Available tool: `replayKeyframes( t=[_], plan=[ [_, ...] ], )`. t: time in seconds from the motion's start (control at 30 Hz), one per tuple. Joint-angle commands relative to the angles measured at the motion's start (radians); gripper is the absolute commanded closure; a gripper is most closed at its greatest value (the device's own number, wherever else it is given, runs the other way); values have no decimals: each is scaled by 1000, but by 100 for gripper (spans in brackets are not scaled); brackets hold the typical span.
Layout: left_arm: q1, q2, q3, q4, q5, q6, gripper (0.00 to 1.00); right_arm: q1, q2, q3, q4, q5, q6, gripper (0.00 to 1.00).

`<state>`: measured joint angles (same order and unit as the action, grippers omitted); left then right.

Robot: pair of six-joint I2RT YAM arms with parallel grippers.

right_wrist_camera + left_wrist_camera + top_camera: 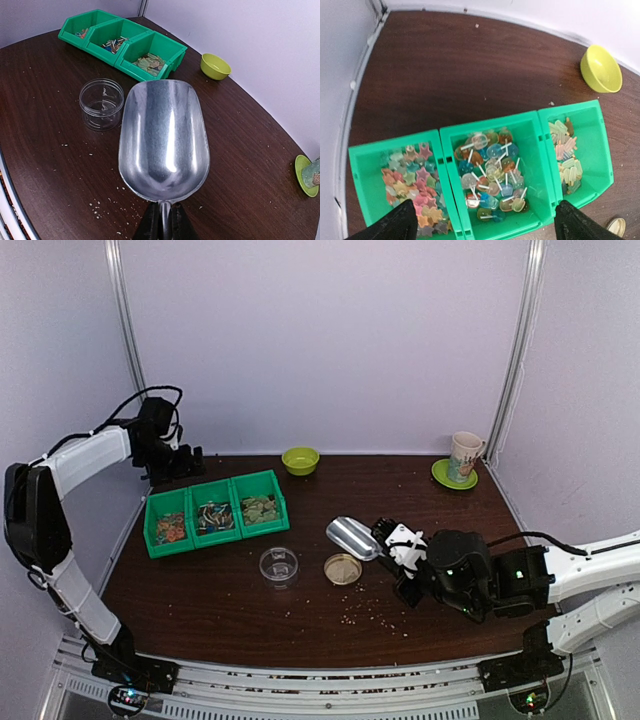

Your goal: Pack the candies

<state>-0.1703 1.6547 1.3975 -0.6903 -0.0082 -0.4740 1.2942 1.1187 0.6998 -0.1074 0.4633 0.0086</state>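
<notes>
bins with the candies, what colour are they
The bins are green, clearest from the left wrist.

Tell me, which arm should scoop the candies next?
Right. The right gripper grips the empty scoop, with the green bins ahead of it. The left gripper hangs open above the candies, holding nothing.

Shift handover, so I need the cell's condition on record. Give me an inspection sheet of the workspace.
Surface: dark wooden table, speckled near the front.
Job's things: candies in three green bins; clear jar open, empty; metal scoop empty.
Clutter: pale crumbs; tan disc beside jar; yellow-green bowl; cup on green saucer.
Grippers: left gripper open above bins, holding nothing; right gripper shut on the scoop's handle.
Cables: black cable looped over left arm; second cable beside right arm.
Surroundings: lilac walls, metal corner posts.
</notes>
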Motion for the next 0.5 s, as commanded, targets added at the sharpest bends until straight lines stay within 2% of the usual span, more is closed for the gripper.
replayKeyframes(
  t=[0.0, 0.1, 0.27, 0.47],
  plan=[
    [10, 57, 118, -54, -37, 238, 2, -3, 4, -6, 26, -17, 23, 100],
    [30, 113, 194, -106, -63, 271, 2, -3, 5, -6, 26, -23, 24, 100],
    [95, 146, 201, -110, -112, 294, 2, -2, -8, -8, 10, -30, 25, 100],
    [209, 196, 160, -85, 16, 294, 2, -1, -19, -31, 18, -27, 31, 100]
  ],
)
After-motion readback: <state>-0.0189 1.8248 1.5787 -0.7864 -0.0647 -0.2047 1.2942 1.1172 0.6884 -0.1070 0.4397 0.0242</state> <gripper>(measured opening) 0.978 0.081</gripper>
